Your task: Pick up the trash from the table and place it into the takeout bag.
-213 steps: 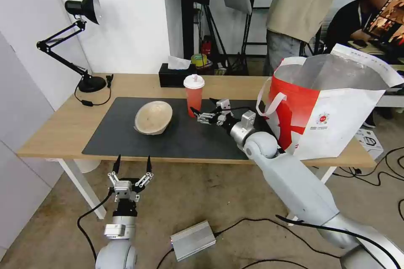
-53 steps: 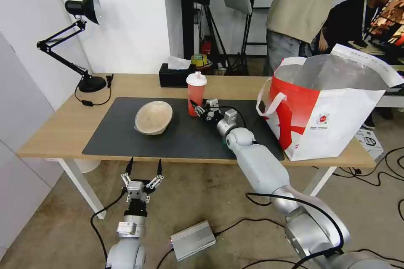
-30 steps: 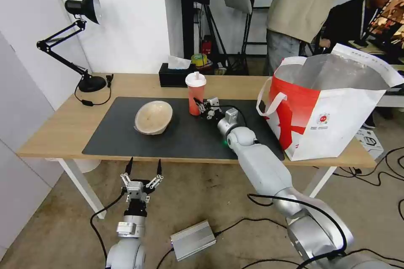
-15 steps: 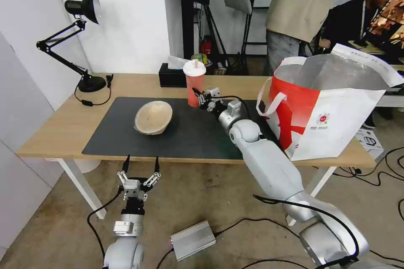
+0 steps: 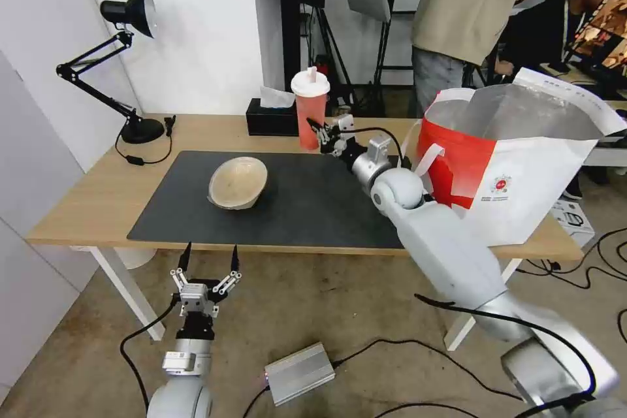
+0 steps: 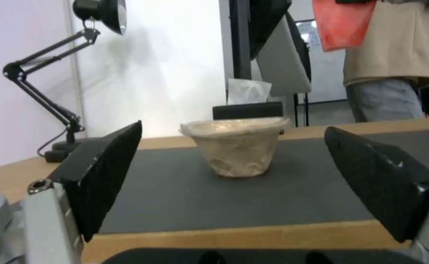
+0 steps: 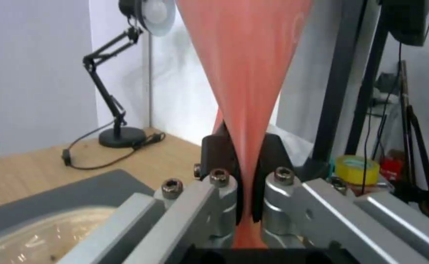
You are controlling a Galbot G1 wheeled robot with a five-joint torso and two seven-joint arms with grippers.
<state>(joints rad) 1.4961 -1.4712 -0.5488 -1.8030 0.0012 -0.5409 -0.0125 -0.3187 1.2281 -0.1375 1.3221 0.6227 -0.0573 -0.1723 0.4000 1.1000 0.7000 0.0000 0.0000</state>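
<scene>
My right gripper [image 5: 321,133] is shut on the lower part of the translucent red cup [image 5: 311,106] with a white lid, holding it upright in the air above the far edge of the dark mat [image 5: 294,206]. In the right wrist view the cup's wall [image 7: 244,55] is squeezed flat between the pads [image 7: 274,148]. A beige shallow bowl [image 5: 238,181] rests tilted on the mat's left half and appears as the bowl [image 6: 236,146] between the left fingers [image 6: 107,172]. The takeout bag [image 5: 522,176] stands open at the table's right end. My left gripper [image 5: 204,262] is held open in front of the table's [image 5: 91,199] front edge.
A black tissue box [image 5: 269,119] sits at the back of the table just behind the lifted cup. A black desk lamp [image 5: 127,72] stands at the back left. A person stands behind the bag. Cables and a metal box [image 5: 299,372] lie on the floor.
My right gripper closed on the cup and has lifted it off the mat, carrying it up and slightly towards the bag. The left arm has only shifted a little.
</scene>
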